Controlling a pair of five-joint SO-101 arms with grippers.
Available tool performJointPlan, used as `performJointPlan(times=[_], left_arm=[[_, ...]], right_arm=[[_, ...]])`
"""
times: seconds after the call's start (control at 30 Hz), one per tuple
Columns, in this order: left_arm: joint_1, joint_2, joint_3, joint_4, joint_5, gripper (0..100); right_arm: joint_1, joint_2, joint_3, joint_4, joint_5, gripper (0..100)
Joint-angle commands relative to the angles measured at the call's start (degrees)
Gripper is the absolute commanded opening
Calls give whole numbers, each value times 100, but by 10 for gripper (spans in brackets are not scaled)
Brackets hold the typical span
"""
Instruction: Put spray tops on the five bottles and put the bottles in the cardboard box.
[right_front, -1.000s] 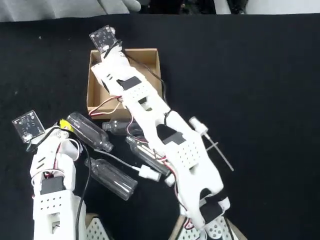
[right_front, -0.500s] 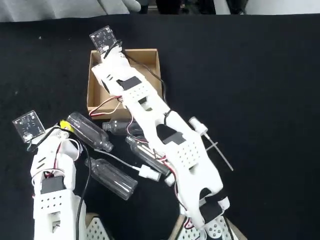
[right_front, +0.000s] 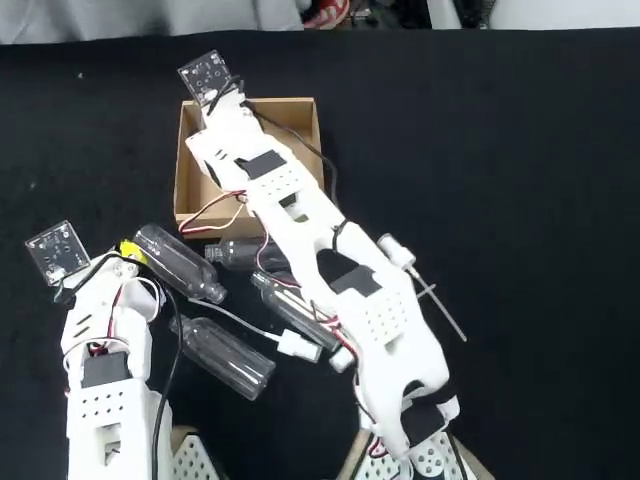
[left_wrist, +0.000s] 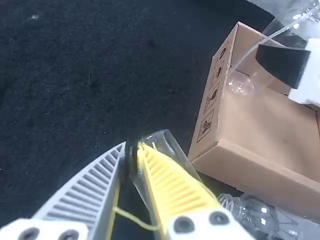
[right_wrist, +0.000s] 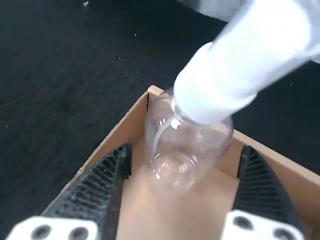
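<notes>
My right gripper (right_wrist: 185, 150) hangs over the cardboard box (right_front: 192, 190) at the back left, open around a clear bottle (right_wrist: 187, 142). That bottle carries a white spray top (right_wrist: 240, 65) and leans inside the box corner. My left gripper (left_wrist: 131, 152) is low at the front left, its grey and yellow fingers shut just above the end of a lying clear bottle (right_front: 180, 262) without a top. Another clear bottle (right_front: 225, 355) lies in front of it, no spray top at its mouth. Two more bottles (right_front: 285, 308) lie partly under the right arm.
A loose spray top (right_front: 398, 250) with its long tube lies on the black cloth to the right of the right arm. The box wall (left_wrist: 250, 135) stands close beside my left gripper. The right half of the table is bare black cloth.
The right arm has shifted very slightly to the right over the box. The left arm and the lying bottles have not moved.
</notes>
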Motion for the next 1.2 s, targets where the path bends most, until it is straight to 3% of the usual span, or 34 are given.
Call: performJointPlan(times=[0.0, 1.0, 1.17], left_arm=[[-40, -79, -101, -149, -44, 33], [-48, -79, -101, -149, -44, 33], [-48, -79, -101, -149, -44, 33]], right_arm=[[-88, -884, 242, 35, 0, 297], [-273, -4295, 4224, 44, 9, 297], [-273, -5033, 4505, 791, 9, 297]])
